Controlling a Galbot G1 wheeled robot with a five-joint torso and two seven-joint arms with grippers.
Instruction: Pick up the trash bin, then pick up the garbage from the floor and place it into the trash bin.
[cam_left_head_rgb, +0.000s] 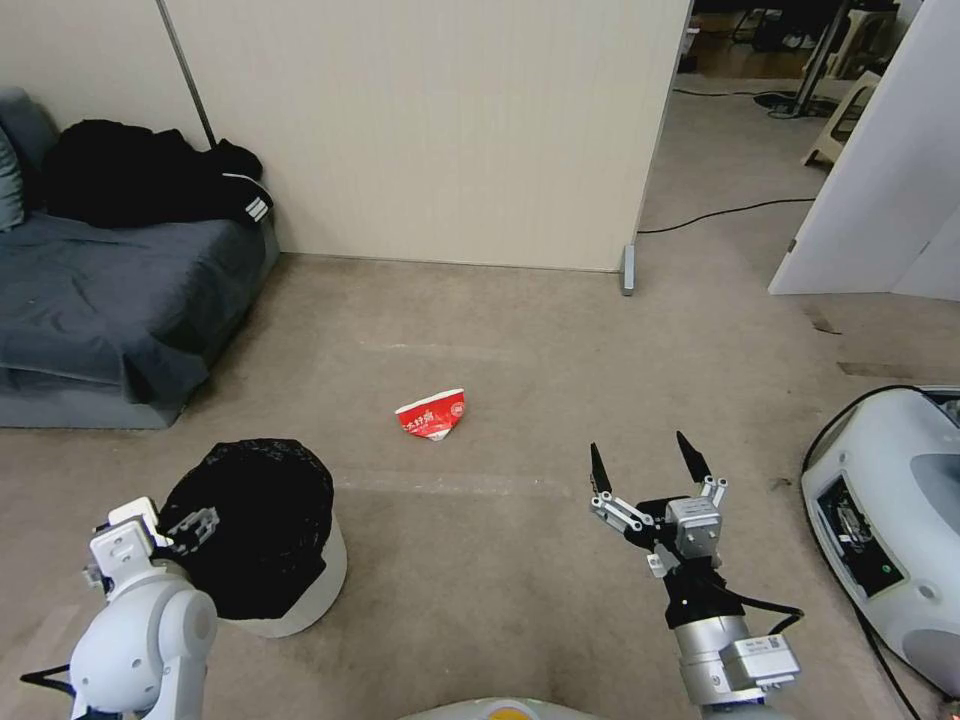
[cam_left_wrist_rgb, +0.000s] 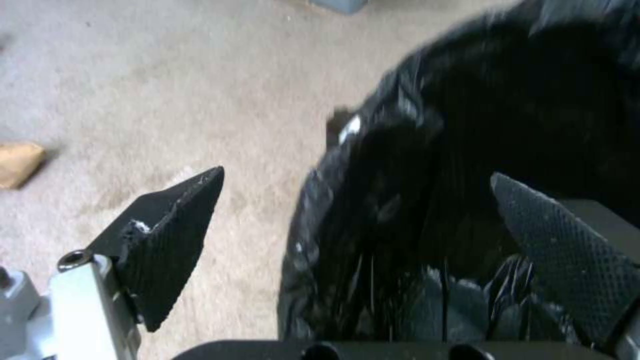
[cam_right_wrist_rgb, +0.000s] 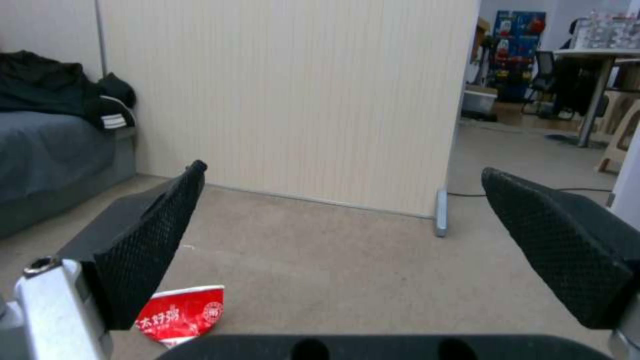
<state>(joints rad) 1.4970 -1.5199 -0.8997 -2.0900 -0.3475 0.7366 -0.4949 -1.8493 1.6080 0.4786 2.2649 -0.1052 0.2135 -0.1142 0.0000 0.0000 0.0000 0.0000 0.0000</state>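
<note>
Straddling the near rim of the small round white plastic trash bin with its glossy black bag (cam_left_head_rgb: 262, 540), the left end effector (cam_left_wrist_rgb: 353, 220) is spread, one finger outside, one inside. Judged step: pinch the rim squarely, catching wall and bag together, then lift straight. On the carpet floor ahead lies the crushed red-white paper cup (cam_left_head_rgb: 432, 415), apart from the bin. The right end effector (cam_left_head_rgb: 648, 458) hovers spread over open floor, sofa and wall well apart.
</note>
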